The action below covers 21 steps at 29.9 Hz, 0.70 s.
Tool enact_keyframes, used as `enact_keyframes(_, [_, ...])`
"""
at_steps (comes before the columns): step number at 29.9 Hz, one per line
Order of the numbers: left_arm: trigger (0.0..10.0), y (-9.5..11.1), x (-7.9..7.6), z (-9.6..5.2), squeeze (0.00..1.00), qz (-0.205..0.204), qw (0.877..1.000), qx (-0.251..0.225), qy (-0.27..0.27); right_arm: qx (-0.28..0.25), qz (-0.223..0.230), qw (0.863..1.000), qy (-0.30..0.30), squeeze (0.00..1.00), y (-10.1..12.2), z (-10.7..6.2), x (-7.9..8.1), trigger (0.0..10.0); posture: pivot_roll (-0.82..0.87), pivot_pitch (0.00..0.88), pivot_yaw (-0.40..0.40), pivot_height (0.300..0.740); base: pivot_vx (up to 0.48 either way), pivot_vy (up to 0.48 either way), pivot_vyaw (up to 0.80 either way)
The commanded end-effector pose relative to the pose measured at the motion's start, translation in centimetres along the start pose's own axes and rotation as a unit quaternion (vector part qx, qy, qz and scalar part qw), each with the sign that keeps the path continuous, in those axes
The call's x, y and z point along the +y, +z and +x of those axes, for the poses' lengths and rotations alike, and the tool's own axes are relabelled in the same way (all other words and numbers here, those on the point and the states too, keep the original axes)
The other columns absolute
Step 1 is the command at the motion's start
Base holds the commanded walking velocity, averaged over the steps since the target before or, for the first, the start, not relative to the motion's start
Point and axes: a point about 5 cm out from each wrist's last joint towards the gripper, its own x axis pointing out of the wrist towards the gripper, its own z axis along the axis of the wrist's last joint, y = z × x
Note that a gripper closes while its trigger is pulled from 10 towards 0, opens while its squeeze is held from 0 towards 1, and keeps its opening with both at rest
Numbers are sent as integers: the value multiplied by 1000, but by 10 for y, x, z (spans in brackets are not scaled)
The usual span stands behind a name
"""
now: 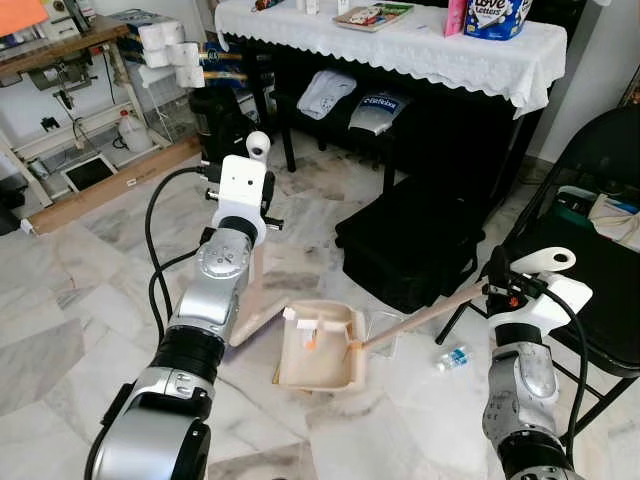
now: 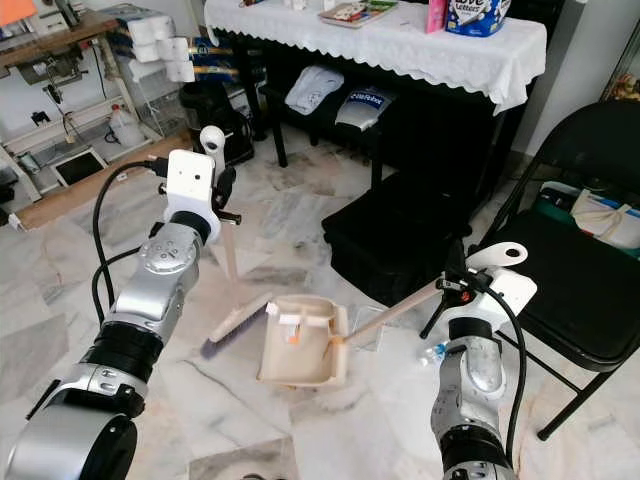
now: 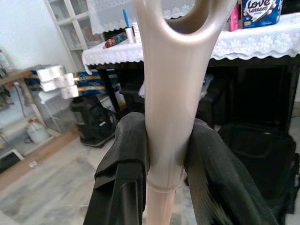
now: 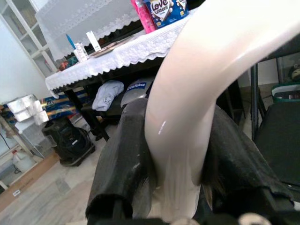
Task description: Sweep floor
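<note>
Two tools: both in hand, broom on the left, dustpan on the right
Left gripper (image 3: 161, 164): fingers pressed onto the broom handle (image 3: 171, 93) just under its hanging loop; brush head (image 2: 238, 325) on the marble floor (image 2: 60, 290), just beside the dustpan's left edge
Right gripper (image 4: 176, 154): pinching the dustpan handle (image 2: 395, 310) at its top; dustpan (image 2: 300, 345) flat on the floor between the arms, a few scraps in it
Litter: small plastic bottle (image 1: 453, 357) on the floor right of the pan, near the chair leg
Step, as I judge it: keep the pan lip down on the marble; draw the bristles in short strokes toward its open side; steady the pan so it does not slide; the bottle wants a wider pass
Room: black folding chair (image 1: 600, 250) at right; black bag (image 1: 410, 245) beyond the pan; black table with white lace cloth (image 1: 400, 45) at the far side; shelves with paper rolls (image 1: 165, 50) far left
</note>
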Motion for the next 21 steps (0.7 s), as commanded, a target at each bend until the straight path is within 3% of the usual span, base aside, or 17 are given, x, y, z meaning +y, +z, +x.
enact_keyframes(1, [10000, 4, 1, 3, 0, -43, 999, 1, -8, -24, 16, 999, 20, 0, 9, 6, 9, 10000, -95, 34, 91, 740, 0, 0, 0])
enact_keyframes(5, [10000, 5, 2, 3, 0, -61, 998, 1, -16, -22, 16, 999, 21, 0, 10, 6, 9, 10000, -89, 37, 88, 740, 0, 0, 0])
enact_keyframes(9, [10000, 11, 8, 4, 0, -48, 999, -6, -16, -20, 14, 1000, 13, 0, 9, 6, 8, 10000, -80, 38, 85, 740, 0, 0, 0])
enact_keyframes(17, [10000, 27, 11, 5, 0, 32, 997, -25, -61, -12, 6, 1000, -12, 0, 7, 7, 3, 10000, -61, 38, 84, 740, 0, 0, 0])
enact_keyframes(21, [10000, 32, 9, 5, 0, 47, 996, -30, -76, -12, -3, 1000, -26, 0, 7, 6, -2, 10000, -60, 34, 86, 740, 0, 0, 0])
